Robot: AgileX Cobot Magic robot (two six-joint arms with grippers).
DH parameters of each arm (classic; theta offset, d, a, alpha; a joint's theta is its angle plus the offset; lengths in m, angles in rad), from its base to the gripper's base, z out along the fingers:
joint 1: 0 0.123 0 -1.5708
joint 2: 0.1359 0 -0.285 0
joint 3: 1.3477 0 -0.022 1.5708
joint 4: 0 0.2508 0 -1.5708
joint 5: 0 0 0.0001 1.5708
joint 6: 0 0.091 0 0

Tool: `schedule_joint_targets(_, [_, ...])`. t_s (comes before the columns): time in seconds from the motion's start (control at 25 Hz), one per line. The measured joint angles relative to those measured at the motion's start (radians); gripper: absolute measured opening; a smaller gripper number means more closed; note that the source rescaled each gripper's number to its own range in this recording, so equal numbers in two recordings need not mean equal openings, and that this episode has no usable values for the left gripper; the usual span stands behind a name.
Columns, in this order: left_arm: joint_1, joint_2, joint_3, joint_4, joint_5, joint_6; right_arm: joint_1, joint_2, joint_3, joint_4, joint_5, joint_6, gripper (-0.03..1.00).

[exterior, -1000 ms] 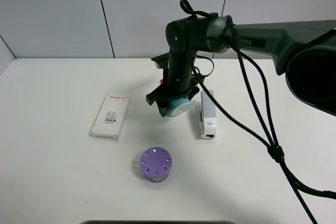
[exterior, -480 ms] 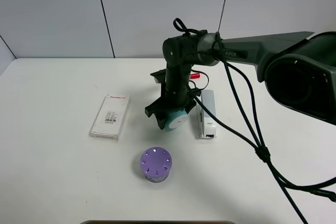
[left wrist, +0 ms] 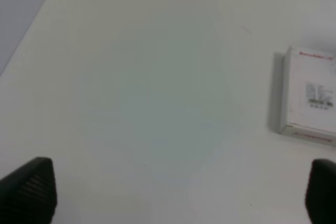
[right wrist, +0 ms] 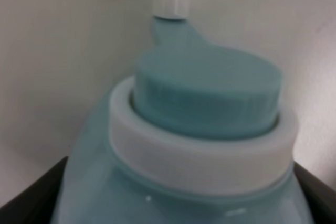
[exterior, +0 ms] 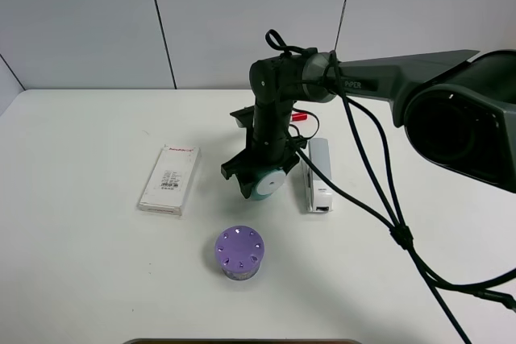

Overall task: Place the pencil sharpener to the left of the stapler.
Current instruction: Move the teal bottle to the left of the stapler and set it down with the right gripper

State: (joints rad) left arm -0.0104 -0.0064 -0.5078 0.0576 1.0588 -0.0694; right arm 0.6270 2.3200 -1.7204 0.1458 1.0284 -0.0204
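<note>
Light even and diffuse, from overhead. Exterior high view bright and sharp; white table mildly washed out. Faint soft shadow around the purple cylinder. Left wrist view soft and pale, low contrast. Right wrist view: pencil sharpener very close, blurred throughout.

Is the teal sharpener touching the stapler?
Apart. The high view shows a strip of bare table between the sharpener and the stapler.

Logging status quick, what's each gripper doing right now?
Left gripper: open, empty.
Right gripper: shut on the pencil sharpener.
</note>
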Motion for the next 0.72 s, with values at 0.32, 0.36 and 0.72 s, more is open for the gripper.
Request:
schedule_joint_targets(0.32, [0.000, 0.000, 0.000, 0.000, 0.000, 0.000, 0.000, 0.000, 0.000, 0.003, -0.001, 0.000, 0.00])
schedule_joint_targets(0.36, [0.000, 0.000, 0.000, 0.000, 0.000, 0.000, 0.000, 0.000, 0.000, 0.003, -0.001, 0.000, 0.00])
schedule_joint_targets(0.72, [0.000, 0.000, 0.000, 0.000, 0.000, 0.000, 0.000, 0.003, 0.000, 0.014, -0.016, 0.001, 0.34])
